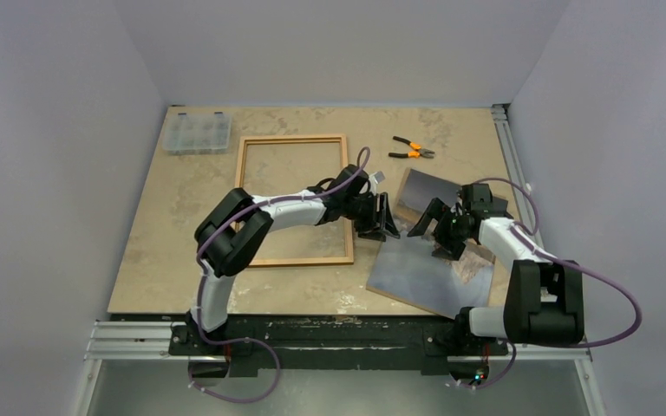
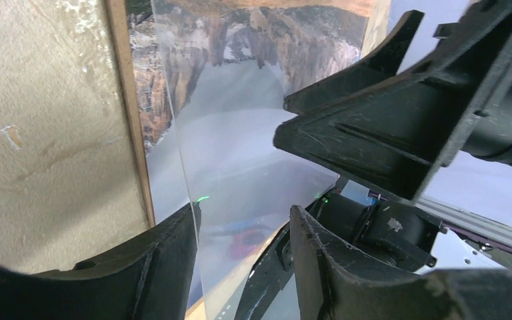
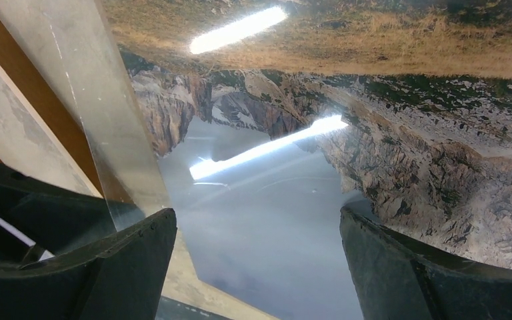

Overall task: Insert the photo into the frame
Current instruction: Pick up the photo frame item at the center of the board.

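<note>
The photo (image 1: 438,273), a mountain mirrored in a lake, lies face up on the right of the table, partly under both grippers. The empty wooden frame (image 1: 341,195) lies flat to its left. A clear sheet (image 2: 240,133) stands tilted up over the photo (image 2: 253,40). Its raised edge sits between the fingers of my left gripper (image 2: 245,213), against the left finger (image 2: 167,260), with a gap to the other finger. My left gripper (image 1: 383,227) is at the photo's left edge. My right gripper (image 1: 438,232) hangs open just above the photo (image 3: 373,133), with only the print showing between its fingers (image 3: 257,217).
A brown panel edge (image 2: 130,100) shows under the photo's left side. The clear sheet (image 3: 107,133) rises on the left of the right wrist view. A clear compartment box (image 1: 197,132) sits at the back left. Orange-handled pliers (image 1: 412,150) lie at the back right.
</note>
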